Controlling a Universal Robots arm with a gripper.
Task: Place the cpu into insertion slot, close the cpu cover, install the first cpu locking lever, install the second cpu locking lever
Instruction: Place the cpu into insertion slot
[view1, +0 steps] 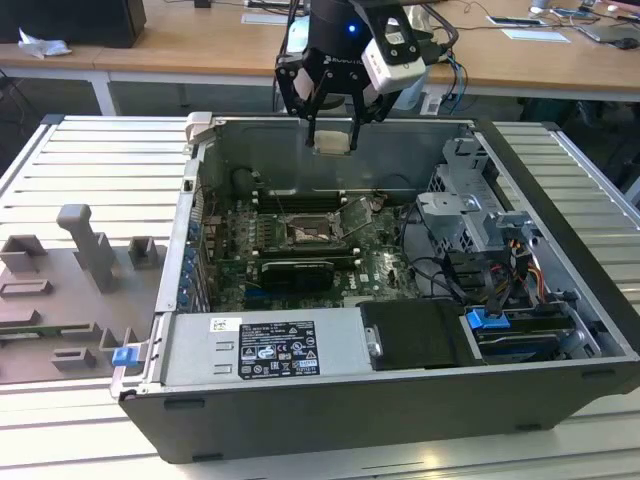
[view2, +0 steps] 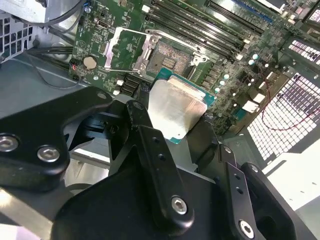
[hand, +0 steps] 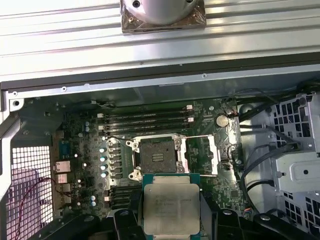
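One end effector (view1: 332, 135), pinching the cpu (hand: 171, 207) by two edges, hangs at upper centre of the exterior view, above the open slot (view1: 312, 232) at mid-frame; placing likely wants the chip level, squared, clear of the raised cover (view1: 357, 214).
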